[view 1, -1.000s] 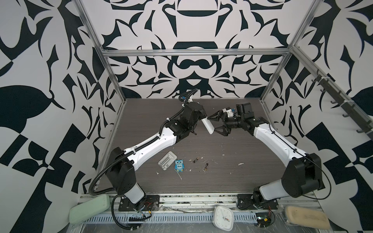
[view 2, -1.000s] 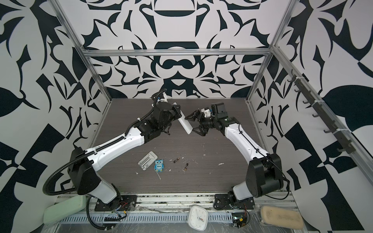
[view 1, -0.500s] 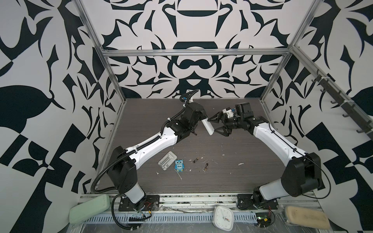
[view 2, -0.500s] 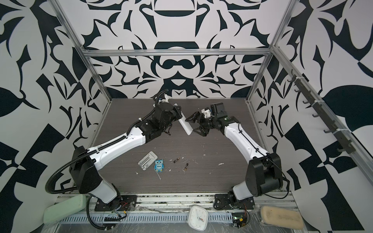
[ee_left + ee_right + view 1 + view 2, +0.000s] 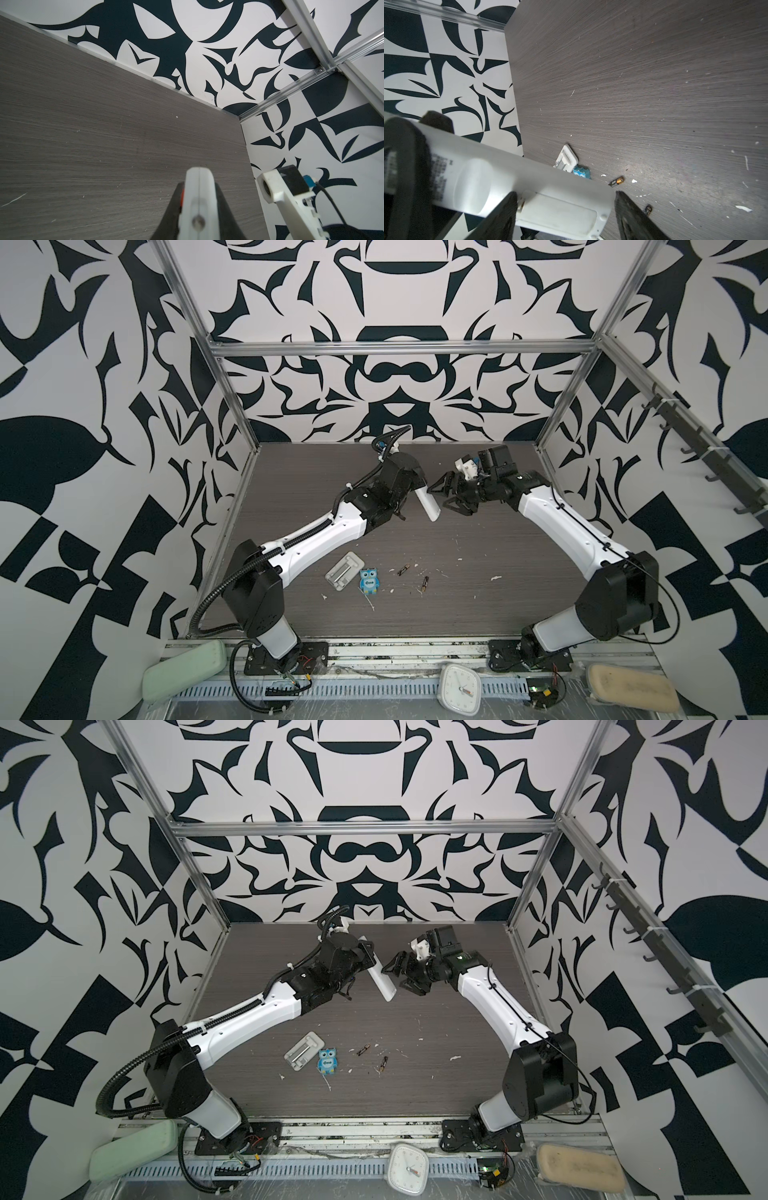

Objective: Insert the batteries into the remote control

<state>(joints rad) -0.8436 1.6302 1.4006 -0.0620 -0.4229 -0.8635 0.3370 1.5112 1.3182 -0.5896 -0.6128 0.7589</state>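
Remote control (image 5: 428,504) held slanted above the table (image 5: 498,614).
The left fingers (image 5: 172,207) clamp it, free end pointing frontward; the right fingers (image 5: 630,216) are spread around that end.

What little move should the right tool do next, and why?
Probably close the right tool on the remote control's battery-cover end. Its jaws stand open on either side of that end, the left tool holds the remote control in the air, and the batteries lie on the table, so the cover likely needs opening first.
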